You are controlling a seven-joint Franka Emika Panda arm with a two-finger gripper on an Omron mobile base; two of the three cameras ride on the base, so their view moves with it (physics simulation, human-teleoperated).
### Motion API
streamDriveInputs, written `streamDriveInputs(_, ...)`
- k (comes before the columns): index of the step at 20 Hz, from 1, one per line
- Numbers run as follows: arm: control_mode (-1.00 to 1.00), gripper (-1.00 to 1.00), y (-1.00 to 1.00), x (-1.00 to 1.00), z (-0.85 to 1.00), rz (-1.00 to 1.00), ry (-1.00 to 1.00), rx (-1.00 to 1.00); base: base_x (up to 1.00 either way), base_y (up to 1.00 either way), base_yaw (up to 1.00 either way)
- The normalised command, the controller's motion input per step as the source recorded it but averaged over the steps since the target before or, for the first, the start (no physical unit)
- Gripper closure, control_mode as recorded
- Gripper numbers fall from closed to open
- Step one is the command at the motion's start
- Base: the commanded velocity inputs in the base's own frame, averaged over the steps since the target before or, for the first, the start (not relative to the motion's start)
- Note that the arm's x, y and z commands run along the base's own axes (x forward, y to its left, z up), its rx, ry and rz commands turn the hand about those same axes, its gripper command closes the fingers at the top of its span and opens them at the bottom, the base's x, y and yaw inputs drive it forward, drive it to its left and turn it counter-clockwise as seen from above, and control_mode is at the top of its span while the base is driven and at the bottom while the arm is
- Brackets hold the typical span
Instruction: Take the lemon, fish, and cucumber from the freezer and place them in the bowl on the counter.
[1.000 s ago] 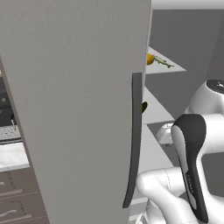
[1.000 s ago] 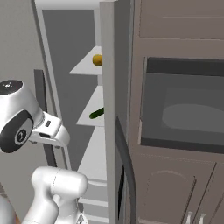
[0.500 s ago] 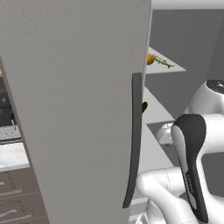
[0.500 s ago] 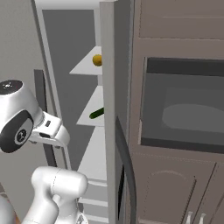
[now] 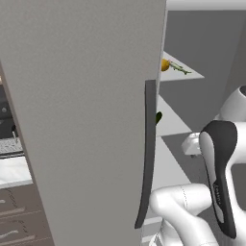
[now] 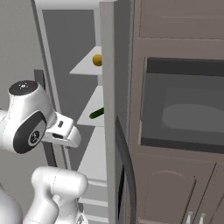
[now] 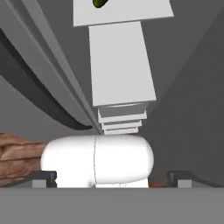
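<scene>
The freezer stands open, its broad grey door (image 5: 81,120) with the long dark handle (image 5: 146,153) close in front of me. On an upper pale shelf lie the lemon (image 5: 165,65) and a slim fish (image 5: 179,68); the lemon (image 6: 97,60) also shows from the right. One shelf lower rests the dark green cucumber (image 5: 158,117) (image 6: 96,113), whose tip (image 7: 100,3) peeks in at the top of the hand view. My gripper (image 7: 113,178) hangs outside the freezer, slightly below the cucumber, its fingertips (image 7: 45,177) wide apart and empty. The bowl is hidden.
A strip of the white marble counter (image 5: 12,168) over grey-brown drawers (image 5: 14,211) shows left of the door. Right of the freezer, a second grey door with a dark handle (image 6: 124,175) and a built-in oven (image 6: 183,109) in brown cabinets.
</scene>
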Motion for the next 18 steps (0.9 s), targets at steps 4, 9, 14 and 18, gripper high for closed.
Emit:
streamDriveInputs(4,-1.00,-1.00,-0.33,0.38,-0.02,0.00,-0.04,0.02,0.00,0.00,0.00)
streamDriveInputs(9,-1.00,-1.00,-0.05,0.45,-0.16,0.04,-0.25,0.07,0.00,0.00,0.00)
streamDriveInputs(14,-1.00,-1.00,0.00,0.49,-0.17,0.01,-0.26,0.03,0.00,0.00,0.00)
streamDriveInputs(18,-1.00,-1.00,0.00,0.39,-0.01,0.00,-0.13,0.00,0.00,0.00,0.00)
